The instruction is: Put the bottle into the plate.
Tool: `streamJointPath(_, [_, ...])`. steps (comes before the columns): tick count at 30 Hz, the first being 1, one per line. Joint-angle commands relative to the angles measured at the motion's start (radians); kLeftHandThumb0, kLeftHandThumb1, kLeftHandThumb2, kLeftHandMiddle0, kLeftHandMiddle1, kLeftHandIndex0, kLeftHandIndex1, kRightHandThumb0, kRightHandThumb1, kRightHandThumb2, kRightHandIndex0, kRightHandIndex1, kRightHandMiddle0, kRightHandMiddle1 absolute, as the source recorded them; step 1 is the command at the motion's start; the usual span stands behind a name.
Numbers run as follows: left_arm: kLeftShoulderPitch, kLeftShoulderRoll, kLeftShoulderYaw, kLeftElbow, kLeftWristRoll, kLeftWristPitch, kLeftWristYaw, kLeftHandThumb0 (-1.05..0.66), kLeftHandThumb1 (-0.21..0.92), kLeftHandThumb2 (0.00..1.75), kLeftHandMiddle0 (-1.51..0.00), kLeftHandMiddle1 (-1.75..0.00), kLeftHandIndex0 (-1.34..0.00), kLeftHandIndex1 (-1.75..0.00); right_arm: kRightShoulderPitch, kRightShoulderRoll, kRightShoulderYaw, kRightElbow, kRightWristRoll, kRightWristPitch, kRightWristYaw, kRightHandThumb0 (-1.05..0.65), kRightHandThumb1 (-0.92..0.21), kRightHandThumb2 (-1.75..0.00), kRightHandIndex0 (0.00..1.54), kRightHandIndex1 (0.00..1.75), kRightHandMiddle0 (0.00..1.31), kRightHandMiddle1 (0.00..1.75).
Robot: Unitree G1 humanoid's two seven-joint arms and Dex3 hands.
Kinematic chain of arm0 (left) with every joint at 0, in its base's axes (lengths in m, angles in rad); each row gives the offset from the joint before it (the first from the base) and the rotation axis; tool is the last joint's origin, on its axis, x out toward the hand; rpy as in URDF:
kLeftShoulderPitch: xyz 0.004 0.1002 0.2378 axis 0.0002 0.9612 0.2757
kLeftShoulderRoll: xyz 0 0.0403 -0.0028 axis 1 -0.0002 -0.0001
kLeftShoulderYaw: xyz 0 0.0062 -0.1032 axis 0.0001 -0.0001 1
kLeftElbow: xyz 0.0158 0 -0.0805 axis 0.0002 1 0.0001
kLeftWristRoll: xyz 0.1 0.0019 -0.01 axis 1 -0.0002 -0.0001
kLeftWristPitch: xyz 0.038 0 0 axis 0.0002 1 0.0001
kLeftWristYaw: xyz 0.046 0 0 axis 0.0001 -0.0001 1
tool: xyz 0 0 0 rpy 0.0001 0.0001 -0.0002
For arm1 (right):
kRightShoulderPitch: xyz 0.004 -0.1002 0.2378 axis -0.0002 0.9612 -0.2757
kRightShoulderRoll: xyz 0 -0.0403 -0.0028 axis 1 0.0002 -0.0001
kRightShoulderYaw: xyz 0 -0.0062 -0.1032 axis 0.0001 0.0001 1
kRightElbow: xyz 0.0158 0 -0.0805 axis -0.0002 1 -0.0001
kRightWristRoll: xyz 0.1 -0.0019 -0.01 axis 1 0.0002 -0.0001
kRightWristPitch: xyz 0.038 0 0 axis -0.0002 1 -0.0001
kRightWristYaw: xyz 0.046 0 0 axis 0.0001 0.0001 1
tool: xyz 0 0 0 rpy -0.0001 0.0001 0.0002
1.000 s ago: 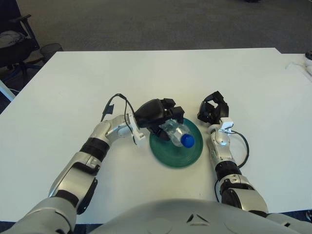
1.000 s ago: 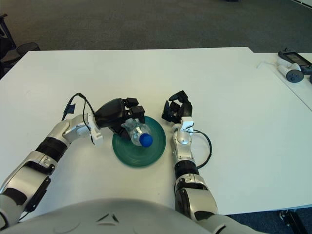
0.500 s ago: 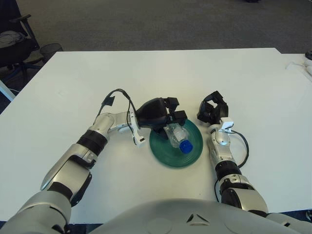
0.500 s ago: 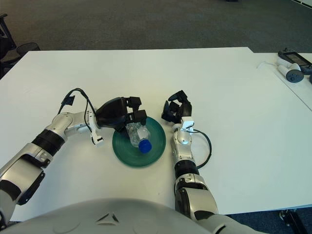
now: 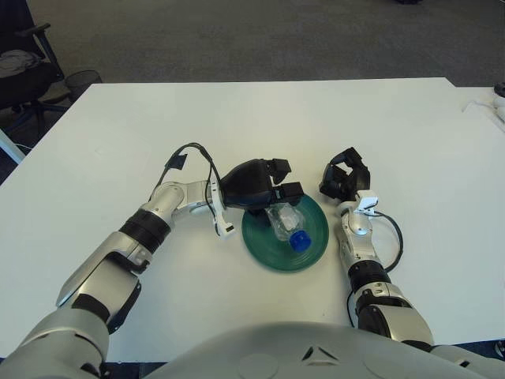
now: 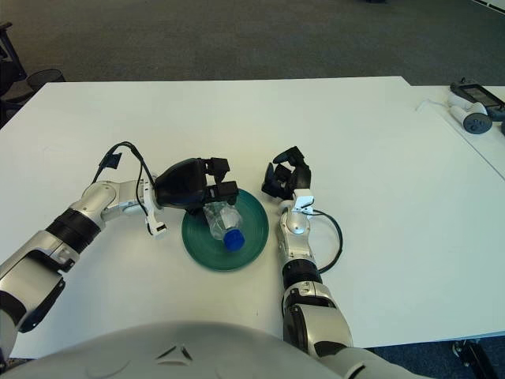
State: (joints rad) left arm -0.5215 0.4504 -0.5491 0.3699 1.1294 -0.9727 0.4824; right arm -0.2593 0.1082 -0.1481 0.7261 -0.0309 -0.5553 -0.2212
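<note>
Left hand (image 5: 254,188) at plate's 10 o'clock rim, fingers (image 5: 286,190) curled over bottle's base; grip uncertain. Clear bottle (image 5: 289,227) lies inside green plate (image 5: 267,254), long axis 11-to-5, blue cap (image 5: 297,240) at 5. Right hand (image 5: 344,181) idle at plate's 2 o'clock on counter (image 5: 118,126).

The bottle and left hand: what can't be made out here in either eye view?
- Whether the left hand grips the bottle or has let go: its own black fingers cover the bottle's base in both views.
- The green plate's far-left rim: hidden under that hand.
- The right hand, beside the plate's right: cannot tell if it touches the table.
- Devices at the right eye view's edge: too small to name.
</note>
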Motion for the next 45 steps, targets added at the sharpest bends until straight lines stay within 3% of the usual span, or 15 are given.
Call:
streamJointPath(1, [-0.014, 0.004, -0.001, 0.009, -0.058, -0.02, -0.013, -0.56, 0.76, 0.9, -1.13, -1.75, -0.92, -1.75, 0.131, 0.06, 0.033, -0.005, -0.035, 0.105, -0.062, -0.45, -0.35, -1.27, 1.15, 1.75, 0.58, 1.75])
streamJointPath(2, [-0.016, 0.004, -0.003, 0.015, -0.081, -0.03, -0.032, -0.58, 0.79, 0.86, -1.09, -1.75, -0.89, -1.75, 0.139, 0.067, 0.041, -0.022, -0.045, 0.112, -0.077, -0.45, -0.35, -1.27, 1.15, 1.75, 0.58, 1.75])
streamJointPath(3, [-0.018, 0.005, -0.004, 0.019, -0.098, -0.037, -0.047, -0.69, 0.84, 0.85, -0.92, -1.75, -0.71, -1.75, 0.145, 0.071, 0.047, -0.036, -0.052, 0.119, -0.088, -0.45, -0.35, -1.27, 1.15, 1.75, 0.57, 1.75])
streamJointPath(6, [-0.022, 0.009, -0.008, 0.032, -0.14, -0.055, -0.092, -0.85, 0.89, 0.87, -0.58, -1.75, -0.39, -1.75, 0.16, 0.076, 0.065, -0.066, -0.057, 0.133, -0.106, -0.45, -0.35, -1.26, 1.15, 1.75, 0.57, 1.75])
streamJointPath(8, [-0.028, 0.018, -0.02, 0.053, -0.179, -0.082, -0.142, -0.91, 0.91, 0.88, -0.46, -1.75, -0.3, -1.74, 0.162, 0.075, 0.067, -0.064, -0.038, 0.118, -0.095, -0.45, -0.35, -1.26, 1.15, 1.75, 0.57, 1.75])
streamJointPath(10, [-0.04, 0.028, -0.029, 0.067, -0.206, -0.102, -0.193, -0.98, 0.91, 0.86, -0.24, -1.64, -0.17, -1.71, 0.155, 0.066, 0.061, -0.04, -0.014, 0.09, -0.077, -0.46, -0.34, -1.29, 1.15, 1.75, 0.59, 1.75])
streamJointPath(11, [-0.044, 0.032, -0.029, 0.067, -0.212, -0.105, -0.211, -1.01, 0.92, 0.82, -0.12, -1.46, -0.09, -1.66, 0.152, 0.062, 0.057, -0.029, -0.007, 0.08, -0.071, -0.47, -0.32, -1.31, 1.16, 1.75, 0.6, 1.75])
streamJointPath(13, [-0.054, 0.041, -0.025, 0.055, -0.202, -0.101, -0.238, -1.02, 0.92, 0.78, -0.08, -1.34, -0.06, -1.61, 0.128, 0.036, 0.037, 0.05, 0.007, 0.039, -0.06, -0.47, -0.31, -1.32, 1.16, 1.75, 0.61, 1.75])
streamJointPath(16, [-0.057, 0.044, -0.016, 0.041, -0.182, -0.099, -0.244, -1.04, 0.92, 0.57, -0.02, -1.0, -0.01, -1.41, 0.062, -0.014, -0.006, 0.235, 0.031, -0.012, -0.034, -0.48, -0.28, -1.35, 1.17, 1.75, 0.63, 1.75])
streamJointPath(23, [-0.053, 0.046, 0.002, 0.017, -0.13, -0.079, -0.187, -1.02, 0.92, 0.3, 0.0, -0.71, 0.0, -1.12, 0.019, -0.037, 0.018, 0.328, -0.049, 0.006, -0.136, -0.49, -0.25, -1.39, 1.2, 1.75, 0.66, 1.75])
streamJointPath(24, [-0.05, 0.048, 0.002, 0.01, -0.113, -0.075, -0.17, -0.98, 0.92, 0.2, 0.0, -0.62, 0.0, -1.02, 0.013, -0.041, 0.024, 0.351, -0.056, 0.008, -0.14, -0.5, -0.23, -1.42, 1.21, 1.75, 0.68, 1.75])
streamJointPath(27, [-0.046, 0.055, -0.002, -0.005, -0.074, -0.068, -0.14, -1.02, 0.92, 0.22, -0.02, -0.31, 0.0, -0.54, 0.001, -0.049, 0.025, 0.402, -0.053, -0.006, -0.131, -0.53, -0.18, -1.48, 1.2, 1.75, 0.72, 1.75])
streamJointPath(29, [-0.049, 0.063, -0.007, -0.015, -0.047, -0.061, -0.126, -1.03, 0.92, 0.25, -0.02, -0.2, 0.0, -0.38, -0.001, -0.045, 0.021, 0.412, -0.045, -0.03, -0.119, -0.53, -0.16, -1.5, 1.2, 1.75, 0.73, 1.75])
streamJointPath(35, [-0.064, 0.085, -0.024, -0.032, 0.032, -0.043, -0.077, -1.05, 0.92, 0.36, 0.0, -0.03, 0.0, -0.06, 0.001, -0.016, -0.001, 0.435, -0.015, -0.118, -0.099, -0.55, -0.14, -1.53, 1.17, 1.75, 0.76, 1.75])
streamJointPath(45, [-0.076, 0.096, -0.039, -0.025, 0.072, -0.031, -0.038, -1.05, 0.92, 0.3, 0.0, 0.0, 0.0, 0.0, 0.0, 0.003, -0.022, 0.448, 0.007, -0.206, -0.07, -0.52, -0.19, -1.47, 1.16, 1.75, 0.72, 1.75])
